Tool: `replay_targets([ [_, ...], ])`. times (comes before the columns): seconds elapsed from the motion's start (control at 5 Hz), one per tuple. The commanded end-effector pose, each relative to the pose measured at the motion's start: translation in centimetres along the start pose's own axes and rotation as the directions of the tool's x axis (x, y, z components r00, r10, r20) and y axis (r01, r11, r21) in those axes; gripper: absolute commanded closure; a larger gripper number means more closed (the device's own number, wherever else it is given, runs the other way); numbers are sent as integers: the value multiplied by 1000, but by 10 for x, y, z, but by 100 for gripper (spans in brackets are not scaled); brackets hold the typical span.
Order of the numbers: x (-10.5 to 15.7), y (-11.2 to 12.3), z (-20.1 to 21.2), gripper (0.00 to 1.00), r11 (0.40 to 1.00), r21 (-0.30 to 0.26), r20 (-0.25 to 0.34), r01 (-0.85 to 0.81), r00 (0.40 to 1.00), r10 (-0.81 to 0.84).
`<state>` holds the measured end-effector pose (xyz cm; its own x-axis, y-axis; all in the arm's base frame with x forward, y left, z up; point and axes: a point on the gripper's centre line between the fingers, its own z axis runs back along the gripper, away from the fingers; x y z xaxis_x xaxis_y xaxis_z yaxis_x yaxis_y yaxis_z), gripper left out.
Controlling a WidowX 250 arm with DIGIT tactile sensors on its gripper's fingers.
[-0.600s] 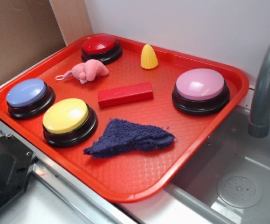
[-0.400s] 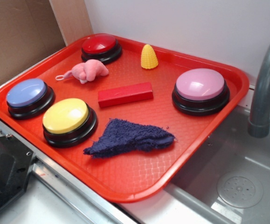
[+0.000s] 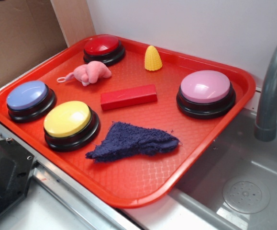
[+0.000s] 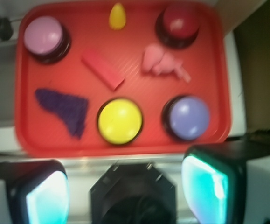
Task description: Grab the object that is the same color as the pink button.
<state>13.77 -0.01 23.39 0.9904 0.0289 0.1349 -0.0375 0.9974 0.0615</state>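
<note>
Nearest us, the gripper [image 4: 125, 189] hangs above the tray's [image 3: 128, 184] near edge, its fingers [image 4: 46, 196] spread apart and empty; on the tray we list a purple cloth [image 3: 131, 141], yellow button and blue button near that edge; a red block [image 3: 128, 97] mid-tray; the pink button [image 3: 206, 91] toward the tray's right rim; the pink plush toy [image 3: 90, 73] just before the red button [image 3: 103, 48] at the far rim; a yellow cone [image 3: 152, 58] beside that.

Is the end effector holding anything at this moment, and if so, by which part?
Nothing is held. The end effector is open, high above the tray; the pink plush toy lies untouched.
</note>
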Motion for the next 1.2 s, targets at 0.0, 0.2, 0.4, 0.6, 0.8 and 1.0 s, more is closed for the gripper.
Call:
replay_targets([
  [0.0,47,38,-32,0,977,102,99,190,975,-200],
  [0.2,66,50,-59,0,941,137,87,309,943,-322],
  [0.4,87,57,-95,0,883,136,37,450,888,-458],
  [0.6,92,62,-131,0,844,128,-31,520,853,-521],
  [0.8,89,70,-171,0,809,75,-88,583,812,-576],
  [1.0,78,75,-201,0,787,22,-150,617,780,-608],
])
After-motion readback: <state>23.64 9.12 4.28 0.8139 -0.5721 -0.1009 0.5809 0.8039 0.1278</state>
